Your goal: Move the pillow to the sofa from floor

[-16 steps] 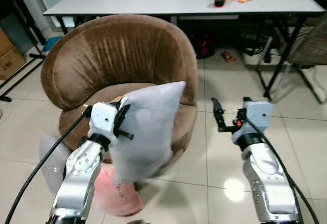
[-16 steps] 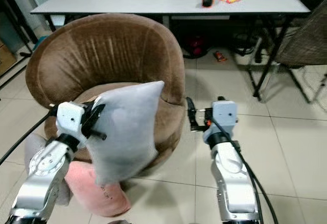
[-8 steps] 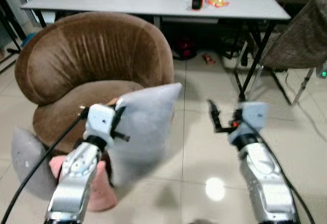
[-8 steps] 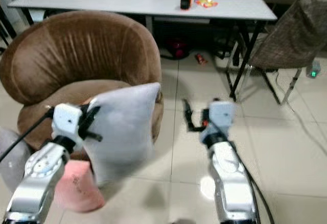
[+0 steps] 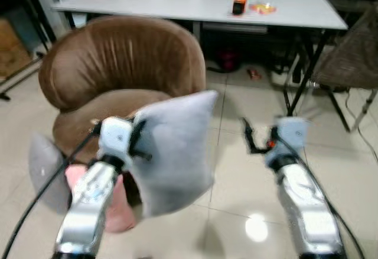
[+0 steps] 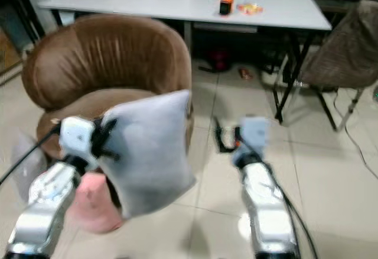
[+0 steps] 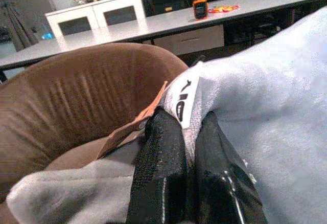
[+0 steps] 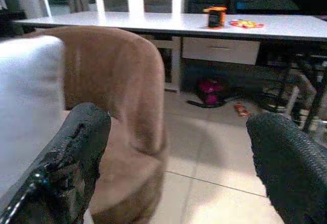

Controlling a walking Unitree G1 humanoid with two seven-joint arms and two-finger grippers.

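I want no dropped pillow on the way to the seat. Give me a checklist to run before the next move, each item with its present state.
1. Left gripper shut on the grey pillow at its labelled edge: ok.
2. Pillow clear of the floor: ok, it hangs in front of the brown sofa.
3. Sofa seat free to take it: ok on the part in view; the pillow hides the rest.
4. Right gripper out of the way, jaws open and holding nothing: ok.
5. Pink pillow and another grey pillow by the sofa base, clear of the way up to the seat: cannot tell.

Pale grey pillow (image 5: 177, 143); brown sofa (image 5: 121, 70); pink cushion (image 5: 115, 203) on cream floor tiles (image 5: 236, 182); grey-white surface (image 5: 189, 2); orange object (image 5: 239, 5).
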